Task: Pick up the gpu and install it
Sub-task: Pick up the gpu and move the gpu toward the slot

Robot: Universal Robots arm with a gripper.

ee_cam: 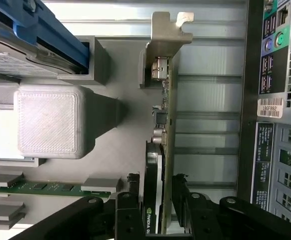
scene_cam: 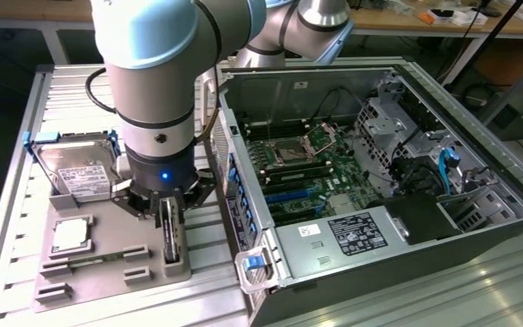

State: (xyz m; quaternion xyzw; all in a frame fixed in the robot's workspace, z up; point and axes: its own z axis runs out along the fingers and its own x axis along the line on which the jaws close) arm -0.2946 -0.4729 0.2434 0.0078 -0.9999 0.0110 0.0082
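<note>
The gpu [scene_cam: 172,237] stands on edge in a slot of the grey holder [scene_cam: 107,279], on the side nearest the computer case. In the wrist view the gpu [ee_cam: 164,120] shows its green board edge, its black cooler and its silver bracket [ee_cam: 166,35] at the far end. My gripper [scene_cam: 171,212] is lowered over the card's upper edge. Its black fingers [ee_cam: 181,192] straddle the card, one on each face, with a thin gap on the cooler side. The gripper [ee_cam: 158,189] is open and the card still sits in its slot.
The open computer case [scene_cam: 380,170] lies beside the holder, with its motherboard [scene_cam: 307,170] exposed and its rear ports [ee_cam: 273,45] close to the card. A hard drive [scene_cam: 80,167] in blue rails, a processor chip [scene_cam: 71,235] and a memory stick [scene_cam: 89,260] share the holder.
</note>
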